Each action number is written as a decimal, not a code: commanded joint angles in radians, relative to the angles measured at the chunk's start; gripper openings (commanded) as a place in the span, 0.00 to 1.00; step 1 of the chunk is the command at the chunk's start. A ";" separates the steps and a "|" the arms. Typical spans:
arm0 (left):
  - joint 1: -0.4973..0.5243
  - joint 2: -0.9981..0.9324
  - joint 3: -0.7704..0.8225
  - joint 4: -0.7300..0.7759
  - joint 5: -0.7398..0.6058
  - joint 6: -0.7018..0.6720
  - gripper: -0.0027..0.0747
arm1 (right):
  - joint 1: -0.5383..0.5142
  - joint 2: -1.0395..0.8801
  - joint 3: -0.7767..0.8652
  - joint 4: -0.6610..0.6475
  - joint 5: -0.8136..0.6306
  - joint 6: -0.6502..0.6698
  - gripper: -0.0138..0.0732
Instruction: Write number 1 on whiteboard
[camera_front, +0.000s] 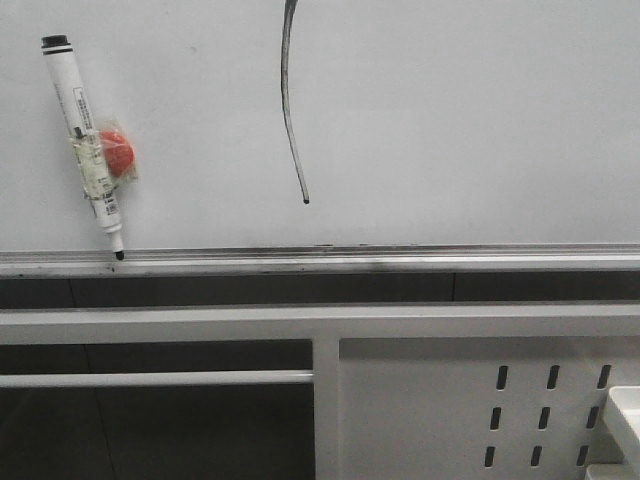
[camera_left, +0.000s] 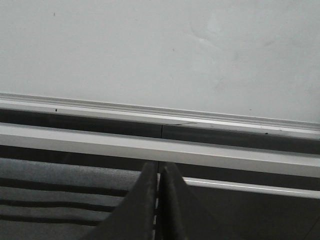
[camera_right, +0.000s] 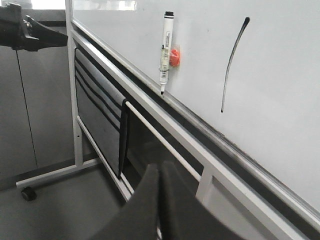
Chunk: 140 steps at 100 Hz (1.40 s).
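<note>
Curving thinly down the whiteboard (camera_front: 470, 120), the number 1 (camera_front: 290, 110) tapers.

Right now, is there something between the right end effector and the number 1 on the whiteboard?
Nothing visible blocks it. In the right wrist view, the frame rails run between the right end effector and the number 1 on the whiteboard. The marker hangs off to the side of the stroke, apart from it.

Lighting's flat and even on my feeds; the whiteboard (camera_front: 450, 120) looks dull grey with barely any glare. Both wrist cams show soft, blurry dark fingers (camera_left: 145, 210) up close.
</note>
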 joint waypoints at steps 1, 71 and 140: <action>0.003 -0.020 0.033 0.008 -0.046 0.000 0.01 | -0.005 0.008 -0.024 -0.015 -0.080 -0.004 0.08; 0.003 -0.020 0.033 -0.018 -0.055 0.093 0.01 | -0.005 0.008 -0.024 -0.015 -0.080 -0.004 0.08; 0.003 -0.020 0.033 -0.018 -0.055 0.093 0.01 | -0.169 -0.130 0.171 0.071 -0.275 -0.004 0.08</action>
